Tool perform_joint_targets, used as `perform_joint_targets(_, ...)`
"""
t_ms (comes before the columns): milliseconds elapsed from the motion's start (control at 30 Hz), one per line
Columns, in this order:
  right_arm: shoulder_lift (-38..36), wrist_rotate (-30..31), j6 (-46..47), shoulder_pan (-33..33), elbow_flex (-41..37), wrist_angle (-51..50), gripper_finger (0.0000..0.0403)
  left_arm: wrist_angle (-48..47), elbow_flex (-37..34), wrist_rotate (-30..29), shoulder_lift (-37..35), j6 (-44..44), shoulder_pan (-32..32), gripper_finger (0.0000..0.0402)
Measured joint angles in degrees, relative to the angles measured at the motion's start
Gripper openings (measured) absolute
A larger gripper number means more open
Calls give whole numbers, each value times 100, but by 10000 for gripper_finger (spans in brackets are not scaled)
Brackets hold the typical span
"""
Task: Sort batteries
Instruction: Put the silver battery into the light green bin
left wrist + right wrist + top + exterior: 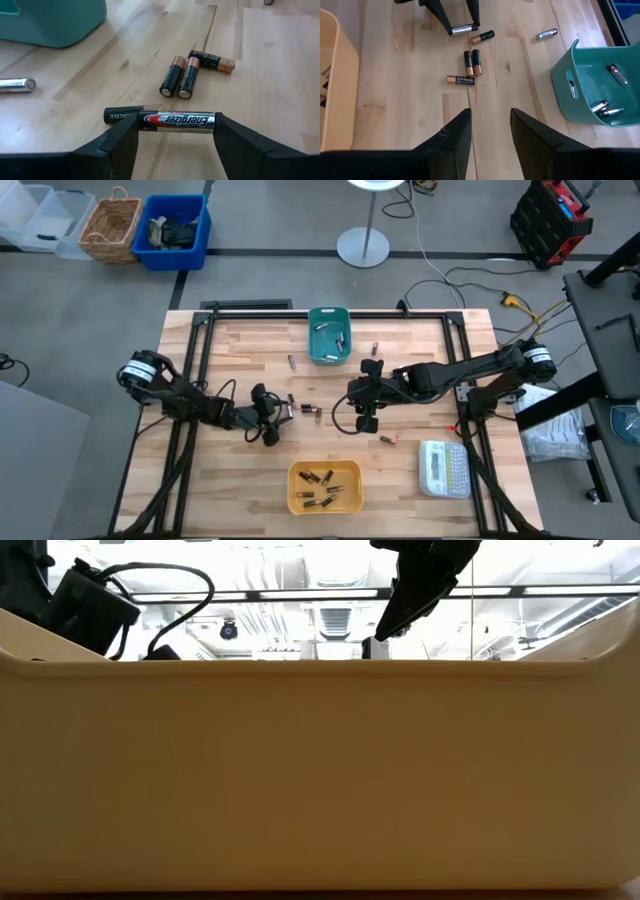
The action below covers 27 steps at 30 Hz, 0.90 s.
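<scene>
Loose batteries lie on the wooden table between the teal bin (328, 335) and the yellow bin (325, 485): a copper-topped group of three (187, 75) (470, 67), a black one (122, 115) and a silver one (15, 84). My left gripper (280, 418) (176, 131) is shut on a silver and black battery (175, 120) low over the table, just beside the black one. My right gripper (352, 402) (490, 125) hangs open above bare wood right of the group, nothing between its fingers. My left gripper clamps the silver and black battery lengthwise, one finger (125, 137) against one end (142, 120) and the other against the opposite end (212, 120). The battery lies level between the fingertips. Whether it rests on the wood or hangs just above it, I cannot tell.
The teal bin holds a few silvery batteries (607, 107); the yellow bin holds several dark ones (320, 490), and its wall (320, 770) fills the low view. A white label maker (445, 468) lies at the near right. More single batteries (375, 347) (390, 438) lie apart.
</scene>
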Motion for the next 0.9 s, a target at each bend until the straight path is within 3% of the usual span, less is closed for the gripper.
perform_joint_targets(467, -2, 0, 0, 0, 0, 0, 119, -954, 78, -14, -945, 314, 0, 217)
perform_joint_targets(900, 0, -2, 2, 0, 0, 0, 132, -1314, 552, 0, -1799, 2193, 421, 217)
